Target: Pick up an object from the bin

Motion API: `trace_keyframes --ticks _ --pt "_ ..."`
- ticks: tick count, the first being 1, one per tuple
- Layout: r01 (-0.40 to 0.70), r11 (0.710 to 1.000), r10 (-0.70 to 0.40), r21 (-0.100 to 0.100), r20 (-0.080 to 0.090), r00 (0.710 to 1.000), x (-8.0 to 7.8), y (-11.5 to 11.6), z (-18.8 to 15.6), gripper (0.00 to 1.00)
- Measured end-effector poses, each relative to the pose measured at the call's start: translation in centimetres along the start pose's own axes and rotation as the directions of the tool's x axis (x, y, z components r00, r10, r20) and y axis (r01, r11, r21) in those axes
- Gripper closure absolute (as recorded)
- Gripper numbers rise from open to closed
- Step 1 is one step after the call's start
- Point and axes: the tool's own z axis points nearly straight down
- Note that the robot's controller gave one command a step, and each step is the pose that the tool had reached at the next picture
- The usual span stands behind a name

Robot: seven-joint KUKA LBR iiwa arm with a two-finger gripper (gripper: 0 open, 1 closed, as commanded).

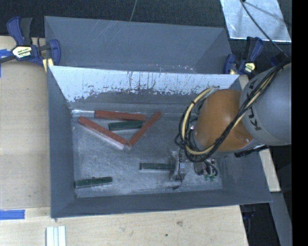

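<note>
My claw [178, 174] is low at the right end of a dark green stick [155, 165]; I cannot tell whether it is apart or together. The stick lies flat, its long axis running away to my left. It looks light, stiff and thin, so I'd take it across its narrow width near this end.

Reddish-brown sticks [100, 132] lie upper left, a dark-green stick [92, 181] lower left.

grey bin [61, 152] holds red sticks [119, 116], green sticks [93, 181].
</note>
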Motion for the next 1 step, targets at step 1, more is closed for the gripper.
trace_keyframes --ticks 1 --pt "0.0 1.0 0.0 0.0 0.0 1.0 0.0 0.0 0.0 1.0"
